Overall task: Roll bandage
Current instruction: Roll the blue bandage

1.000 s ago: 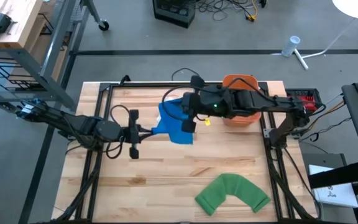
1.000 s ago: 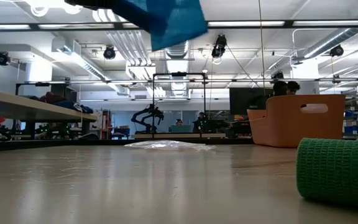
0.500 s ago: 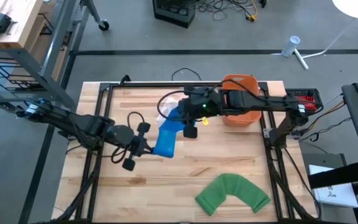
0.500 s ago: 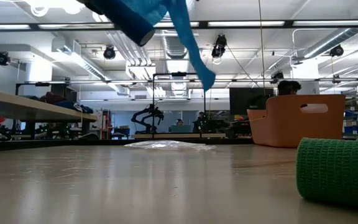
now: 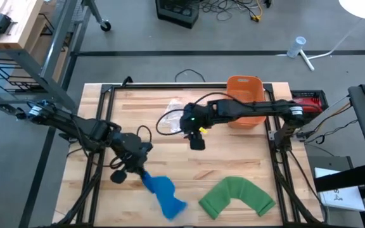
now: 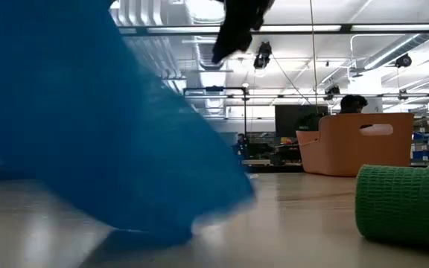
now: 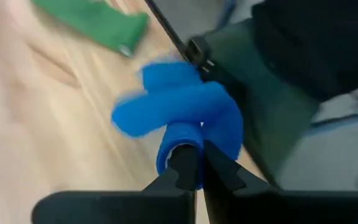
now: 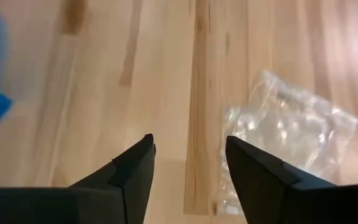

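The blue bandage (image 5: 162, 194) lies near the front edge of the wooden table (image 5: 233, 158), left of centre, a crumpled strip whose long axis runs diagonally: from its upper end at the left gripper (image 5: 139, 175) it slants away toward the front and a little to the right, ending in a bunched tip just beside the green bandage (image 5: 238, 195). The left gripper's fingers are pressed together, pinching that upper end; in the left wrist view the two dark fingers (image 7: 184, 169) meet on a rolled-looking stub of the blue bandage (image 7: 188, 118), with the rest of the cloth curling out beyond it over the wood, and the green bandage (image 7: 98, 25) lies farther off. In the low view the blue bandage (image 6: 103, 134) fills the left half as a blurred mass touching the tabletop, and the green bandage (image 6: 404, 205) sits at the right edge. The right gripper (image 5: 194, 132) hovers over the middle of the table, well apart from the blue bandage, its fingers spread with nothing between them; its wrist view shows bare wood in the gap and a crumpled clear plastic wrapper (image 8: 288, 140) lying just beyond. That wrapper (image 5: 173, 117) rests near the back of the table, beside an orange bin (image 5: 244, 95).
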### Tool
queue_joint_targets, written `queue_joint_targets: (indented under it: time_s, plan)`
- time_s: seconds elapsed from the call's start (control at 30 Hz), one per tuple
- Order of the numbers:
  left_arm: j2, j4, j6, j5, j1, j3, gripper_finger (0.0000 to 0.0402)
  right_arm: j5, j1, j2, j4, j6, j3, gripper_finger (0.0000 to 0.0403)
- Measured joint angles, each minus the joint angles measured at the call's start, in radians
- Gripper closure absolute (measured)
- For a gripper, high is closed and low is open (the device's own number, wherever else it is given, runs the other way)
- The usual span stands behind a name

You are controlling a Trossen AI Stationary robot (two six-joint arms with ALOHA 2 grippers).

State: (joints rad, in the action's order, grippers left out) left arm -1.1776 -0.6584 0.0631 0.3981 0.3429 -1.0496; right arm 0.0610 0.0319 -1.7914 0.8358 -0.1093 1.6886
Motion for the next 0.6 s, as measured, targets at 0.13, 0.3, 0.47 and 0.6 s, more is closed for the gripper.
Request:
queue_joint_targets:
  time_s: [0.13, 0.3, 0.47, 0.6]
  plan:
    - [-0.024, -0.059, 0.122, 0.175, 0.009, 0.003, 0.0401, 0.056, -0.001, -0.043, 0.015, -0.008, -0.008, 0.0206]
    - [-0.060, -0.235, 0.268, 0.234, 0.008, 0.003, 0.0401, 0.157, -0.012, -0.088, -0.017, -0.025, -0.008, 0.0210]
    - [-0.095, -0.399, 0.310, 0.303, -0.008, 0.004, 0.0401, 0.157, -0.026, -0.109, -0.102, -0.055, -0.008, 0.0218]
    - [-0.118, -0.388, 0.379, 0.437, -0.012, 0.004, 0.0401, 0.157, -0.044, -0.115, -0.166, -0.095, -0.008, 0.0226]
